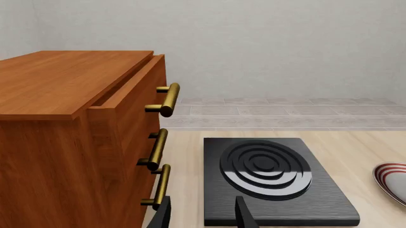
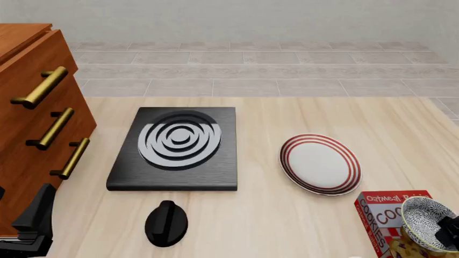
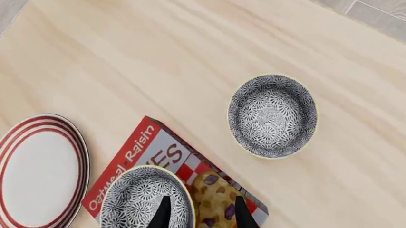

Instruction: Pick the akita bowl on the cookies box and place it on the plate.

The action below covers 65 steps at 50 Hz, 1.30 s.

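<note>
The akita bowl (image 3: 136, 202), speckled black and white inside, sits on the red cookies box (image 3: 142, 145) near the table's front right corner; both also show in the front view, bowl (image 2: 422, 219) on box (image 2: 380, 212). My right gripper (image 3: 201, 216) is open right at the bowl: one finger is over its inside, the other outside its rim above the box. In the front view only a dark part of that gripper (image 2: 447, 228) shows beside the bowl. The red-ringed plate (image 2: 319, 163) lies bare to the left of the box. My left gripper (image 1: 201, 216) is open and holds nothing.
A second speckled bowl (image 3: 271, 115) stands on the table beyond the box. A black stove (image 2: 176, 148) with its knob (image 2: 166, 223) lies mid-table. A wooden drawer cabinet (image 2: 32, 113) with brass handles stands at the left, its top drawer slightly open, beside my left arm (image 2: 32, 220).
</note>
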{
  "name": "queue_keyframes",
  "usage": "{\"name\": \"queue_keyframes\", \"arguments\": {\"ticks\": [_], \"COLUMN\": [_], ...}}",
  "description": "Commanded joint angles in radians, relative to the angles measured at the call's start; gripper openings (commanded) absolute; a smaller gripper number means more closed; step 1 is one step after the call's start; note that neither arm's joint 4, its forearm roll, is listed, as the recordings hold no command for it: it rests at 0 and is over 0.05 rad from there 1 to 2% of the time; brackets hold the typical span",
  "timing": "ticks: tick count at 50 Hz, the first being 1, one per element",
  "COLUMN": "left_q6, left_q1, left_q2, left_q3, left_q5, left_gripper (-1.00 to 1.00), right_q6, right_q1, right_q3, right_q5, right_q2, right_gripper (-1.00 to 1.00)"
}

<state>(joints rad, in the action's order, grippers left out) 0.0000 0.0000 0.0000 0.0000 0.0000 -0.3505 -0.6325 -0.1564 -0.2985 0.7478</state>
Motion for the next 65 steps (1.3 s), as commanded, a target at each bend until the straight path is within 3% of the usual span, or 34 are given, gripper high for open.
{"name": "queue_keyframes", "arguments": {"ticks": [1,2,3,22,32,48,56,65], "left_q6": [0.000,0.000,0.000,0.000,0.000,0.000,0.000,0.000], "left_q1": [0.000,0.000,0.000,0.000,0.000,0.000,0.000,0.000], "left_q2": [0.000,0.000,0.000,0.000,0.000,0.000,0.000,0.000], "left_q3": [0.000,0.000,0.000,0.000,0.000,0.000,0.000,0.000], "left_q5": [0.000,0.000,0.000,0.000,0.000,0.000,0.000,0.000], "left_gripper": [1.00,1.00,1.00,1.00,1.00,1.00,1.00,1.00], "right_q6": [-0.011,-0.011,-0.012,-0.007,-0.093,-0.216,-0.286,-0.321], "right_q1": [0.009,0.009,0.010,-0.002,0.068,0.166,0.246,0.353], "right_q3": [0.010,0.010,0.010,-0.014,-0.032,-0.031,-0.033,-0.154], "right_q5": [0.007,0.007,0.006,-0.003,-0.127,-0.200,-0.148,-0.028], "right_q2": [-0.002,-0.002,-0.004,-0.016,-0.184,-0.327,-0.323,-0.195], "right_gripper": [1.00,1.00,-1.00,-1.00,-1.00,-1.00,-1.00,-1.00]}}
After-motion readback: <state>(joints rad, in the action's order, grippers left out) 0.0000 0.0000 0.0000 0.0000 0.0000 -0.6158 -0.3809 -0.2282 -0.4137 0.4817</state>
